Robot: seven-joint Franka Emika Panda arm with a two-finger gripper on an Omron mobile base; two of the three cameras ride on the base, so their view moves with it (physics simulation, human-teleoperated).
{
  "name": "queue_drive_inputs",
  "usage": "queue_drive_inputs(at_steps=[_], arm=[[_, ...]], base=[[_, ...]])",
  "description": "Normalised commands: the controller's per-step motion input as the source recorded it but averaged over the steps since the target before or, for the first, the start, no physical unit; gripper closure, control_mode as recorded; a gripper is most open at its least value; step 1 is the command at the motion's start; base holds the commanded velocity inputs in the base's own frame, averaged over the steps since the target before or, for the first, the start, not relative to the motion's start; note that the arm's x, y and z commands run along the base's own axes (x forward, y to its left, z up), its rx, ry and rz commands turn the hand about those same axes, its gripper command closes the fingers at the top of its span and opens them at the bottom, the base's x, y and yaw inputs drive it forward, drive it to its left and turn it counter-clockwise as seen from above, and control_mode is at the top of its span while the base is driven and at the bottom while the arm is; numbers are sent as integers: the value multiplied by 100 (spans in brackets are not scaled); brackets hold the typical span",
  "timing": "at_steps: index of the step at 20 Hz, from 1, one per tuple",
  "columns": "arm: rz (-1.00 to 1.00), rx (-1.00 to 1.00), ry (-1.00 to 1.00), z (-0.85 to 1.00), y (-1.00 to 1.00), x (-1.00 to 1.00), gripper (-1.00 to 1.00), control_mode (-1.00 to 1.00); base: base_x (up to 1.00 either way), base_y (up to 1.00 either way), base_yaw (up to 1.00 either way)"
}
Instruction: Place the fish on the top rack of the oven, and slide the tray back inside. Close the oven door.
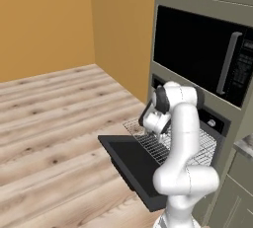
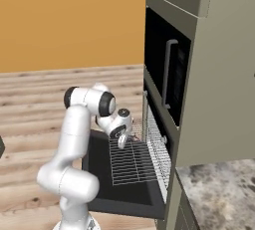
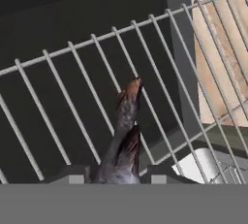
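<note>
We hold the fish point(image 3: 123, 136) clenched in the gripper point(image 3: 115, 178) just above the pulled-out rack point(image 3: 72, 97) (door point(image 1: 133, 165) down); next, lower and release.

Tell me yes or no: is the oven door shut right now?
No. In the left base view the oven door lies folded down flat, with the top rack pulled out over it.

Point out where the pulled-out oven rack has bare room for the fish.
The top rack is bare across its wires toward the front edge, over the oven door. Crowded only by its back left corner, where the gripper, shut on the fish, hangs.
</note>
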Motion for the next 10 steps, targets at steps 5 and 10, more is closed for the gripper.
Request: queue_drive_inputs(at_steps=[5, 10], arm=[[0, 0, 0, -50, 0, 67, 100, -100], [0, 0, 1, -52, 0, 76, 100, -100]], base=[[0, 0, 0], [0, 0, 0]])
